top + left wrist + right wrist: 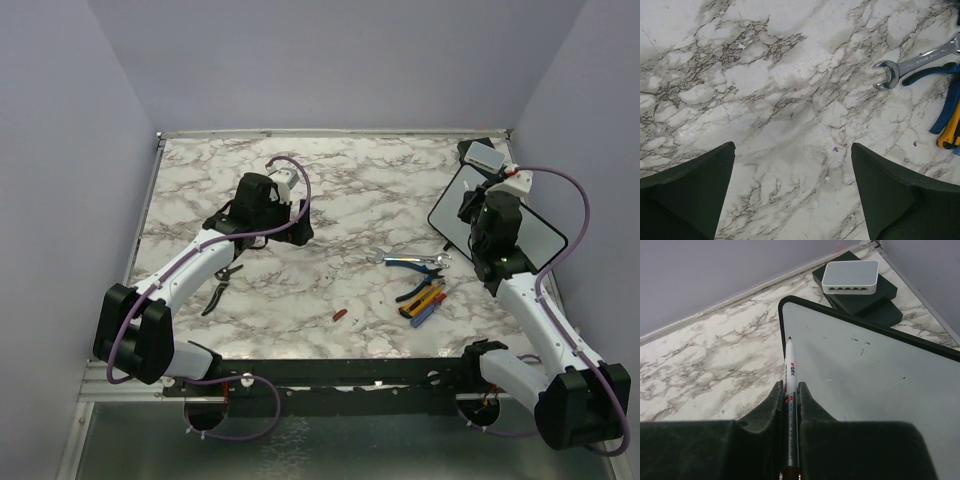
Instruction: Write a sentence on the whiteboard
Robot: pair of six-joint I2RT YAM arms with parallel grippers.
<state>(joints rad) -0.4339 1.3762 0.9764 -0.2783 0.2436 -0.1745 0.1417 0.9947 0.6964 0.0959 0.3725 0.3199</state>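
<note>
Our right hand (790, 388) is pressed together on a marker pen (789, 371), pinching its white barrel between the two dark fingers (771, 405) so that the pen points straight out ahead of the hand. The whiteboard (880, 390) stands propped at a slant on the desk (715, 360) directly under and ahead of this hand, its black frame and one rounded corner just to the left of the pen's tip. The tip sits over the board close to that corner; we cannot tell whether it touches the surface. A few small dark marks are scattered on the board to the right of the pen. Beyond the board's far edge, ahead and to the right of the hand, a small grey-white block (850, 276) rests on a black base (875, 302).

Our left hand (792, 147) is spread wide and holds nothing, hovering over bare marble. A silver wrench (915, 62) lies ahead and to the right of it, with blue-handled pliers (946, 97) beside the wrench and a yellow handle (952, 127) at the frame's edge.

From the top view, the whiteboard is well apart from our left hand, on the right side of the desk, and the loose tools lie between the two hands.
</note>
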